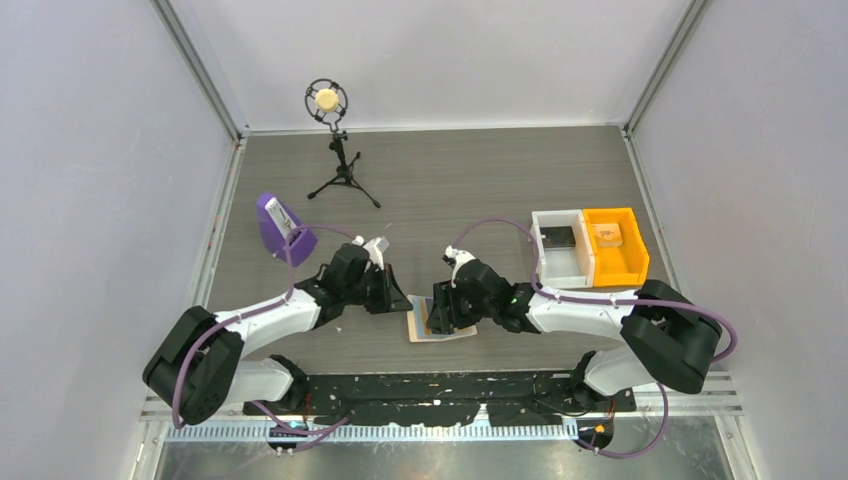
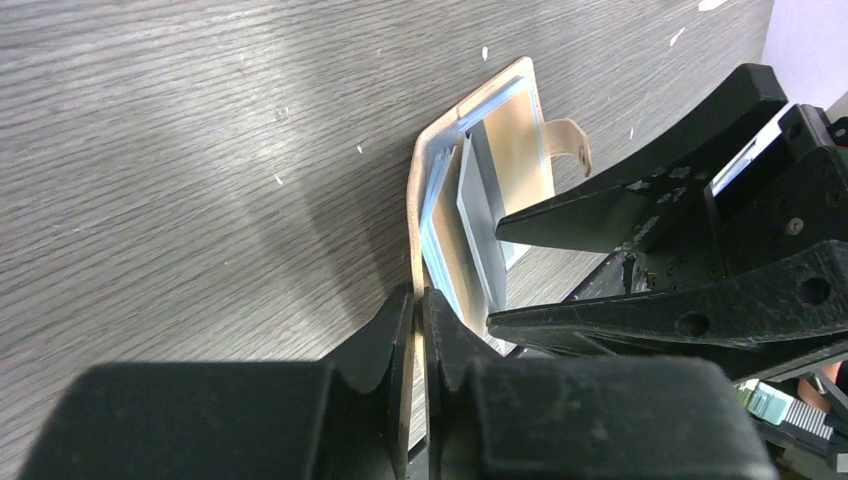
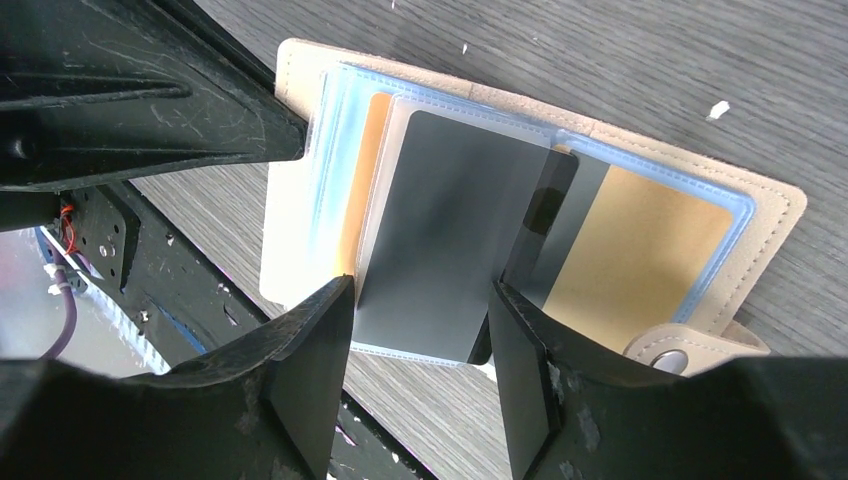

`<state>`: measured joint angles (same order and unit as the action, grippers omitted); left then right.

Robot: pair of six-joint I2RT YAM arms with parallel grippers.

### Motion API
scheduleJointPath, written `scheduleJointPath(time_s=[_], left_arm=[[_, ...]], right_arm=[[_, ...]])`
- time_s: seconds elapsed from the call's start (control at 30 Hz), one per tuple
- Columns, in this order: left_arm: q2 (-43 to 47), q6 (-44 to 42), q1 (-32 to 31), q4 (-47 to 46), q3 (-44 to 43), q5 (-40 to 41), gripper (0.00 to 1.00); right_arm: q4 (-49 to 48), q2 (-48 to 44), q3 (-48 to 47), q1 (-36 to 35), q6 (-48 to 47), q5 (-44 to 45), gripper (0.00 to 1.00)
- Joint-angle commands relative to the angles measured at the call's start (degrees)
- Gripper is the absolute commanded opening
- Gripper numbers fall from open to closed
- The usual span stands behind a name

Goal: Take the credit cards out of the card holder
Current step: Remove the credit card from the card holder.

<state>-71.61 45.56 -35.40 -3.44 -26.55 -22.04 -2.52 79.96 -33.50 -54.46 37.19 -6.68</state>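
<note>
The card holder [image 1: 443,328] lies open on the table between my two grippers, pale tan outside with light blue clear sleeves inside. My left gripper [image 2: 418,296] is shut on the edge of its tan cover [image 2: 428,160] and holds that flap up. In the right wrist view the card holder [image 3: 770,200] shows a grey card [image 3: 450,240] in a raised sleeve, an orange-yellow card [image 3: 353,190] behind it and a tan-gold card [image 3: 640,250] to the right. My right gripper [image 3: 420,345] is open, its fingers on either side of the grey card's near edge. The snap tab [image 3: 672,352] is at the lower right.
A white bin [image 1: 560,250] and an orange bin [image 1: 615,245] stand side by side at the right. A purple wedge stand [image 1: 280,225] is at the left. A microphone on a small tripod [image 1: 330,105] stands at the back. The arms' black base rail runs just in front of the card holder.
</note>
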Motion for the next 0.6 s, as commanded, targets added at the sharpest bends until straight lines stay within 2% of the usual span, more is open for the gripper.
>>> scheduleJointPath(time_s=[0.0, 0.1, 0.17, 0.37, 0.57], left_arm=[[1.56, -2.37, -0.02, 2.91, -1.60, 1.26, 0.14], [2.84, -2.84, -0.04, 5.25, -2.00, 2.48, 0.29], [4.31, -2.85, -0.06, 6.75, -2.19, 2.91, 0.34], [8.81, -2.23, -0.15, 9.80, -3.71, 3.39, 0.35], [8.62, -0.17, -1.24, 7.10, -4.40, 1.18, 0.31]], right_arm=[[0.15, -1.82, -1.87, -0.21, -0.58, 1.53, 0.58], [0.35, -2.95, -1.84, -0.23, -0.50, 0.36, 0.59], [0.67, -4.43, -1.75, -0.26, -0.38, 0.19, 0.59], [0.94, -7.36, -1.00, -0.01, -0.71, 0.52, 0.56], [0.50, -6.35, -0.27, 1.28, -1.13, -0.66, 0.53]])
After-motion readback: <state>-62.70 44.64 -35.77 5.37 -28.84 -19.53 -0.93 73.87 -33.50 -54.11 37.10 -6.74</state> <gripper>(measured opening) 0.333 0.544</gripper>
